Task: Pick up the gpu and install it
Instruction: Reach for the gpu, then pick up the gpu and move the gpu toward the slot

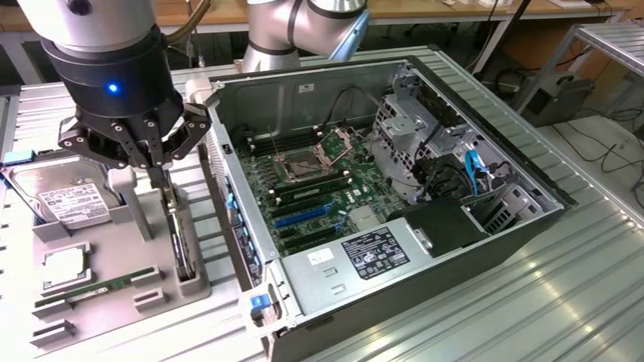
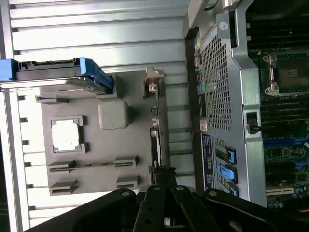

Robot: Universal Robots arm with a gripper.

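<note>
In the exterior view, the gpu [image 1: 181,245] stands on edge in a slot of the grey parts holder [image 1: 105,249], on the side of the holder nearest the open computer case [image 1: 292,94]. It lies directly beneath the pincer [image 1: 161,185], not off to either side. The card's long axis runs from the back of the scene toward the camera, roughly parallel to the case's perforated rear wall. The case is just beside it, on the exterior view's right, with the motherboard [image 1: 322,188] exposed inside. The hard drive [image 1: 62,197] sits in the same holder toward the exterior view's left, apart from the arm's tool. The pincer points straight down, its fingers drawn close together above the card's upper edge. The holder rests on the ribbed metal worktop [image 1: 563,286].

In the wrist view, the gpu [image 2: 155,140] appears edge-on as a thin dark line across the holder [image 2: 106,159], and its long axis leads straight into the pincer [image 2: 163,186]. Its silvery bracket [image 2: 152,82] is at the end away from the pincer, level with the hard drive [image 2: 58,72]. The pincer is narrow, and by my reading it is closed above the card's top edge. The card is not yet lifted from its slot. The case [image 2: 219,82] runs alongside the card.
</note>
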